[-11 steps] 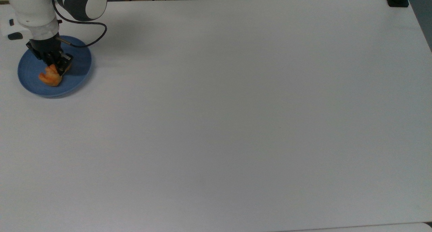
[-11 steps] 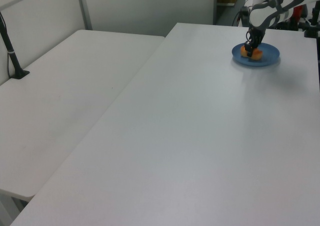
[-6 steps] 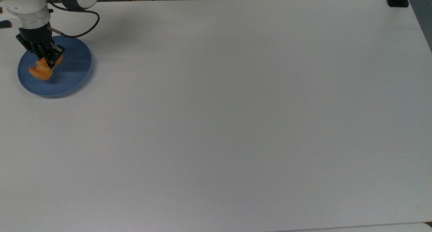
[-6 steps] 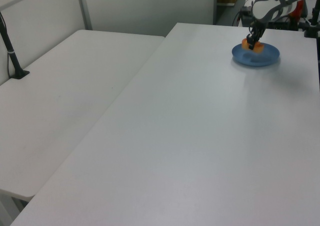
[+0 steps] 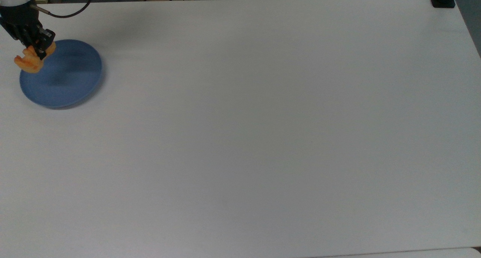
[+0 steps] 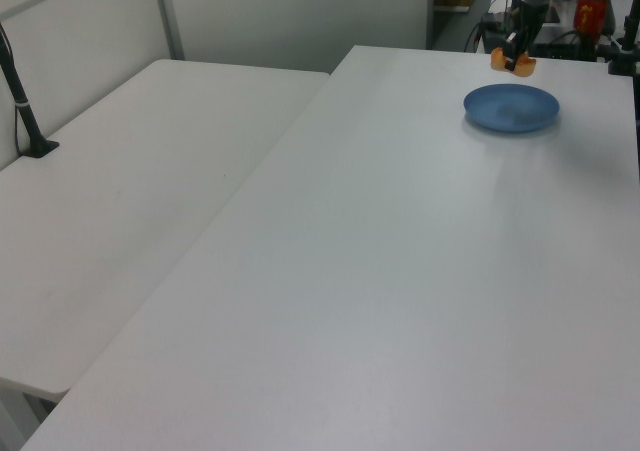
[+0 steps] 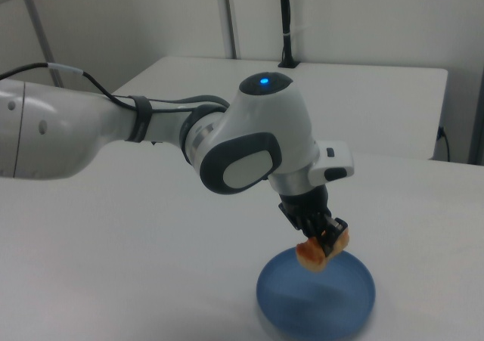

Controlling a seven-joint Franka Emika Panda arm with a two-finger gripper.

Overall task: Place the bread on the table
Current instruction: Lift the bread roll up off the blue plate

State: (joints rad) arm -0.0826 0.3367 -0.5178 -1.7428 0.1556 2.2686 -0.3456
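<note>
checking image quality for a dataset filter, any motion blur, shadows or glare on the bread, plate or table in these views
Top view: the bread and gripper look slightly smeared; a soft dark shadow sits on the blue plate; the table is evenly lit, no hard glare. Left view: bread small, detail unclear; faint sheen on the table. Right view: bread fairly crisp above the plate.

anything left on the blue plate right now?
Nothing lies on the blue plate; its surface is bare in the top, left and right views. The bread hangs above it, clamped in the gripper, clear of the plate.
</note>
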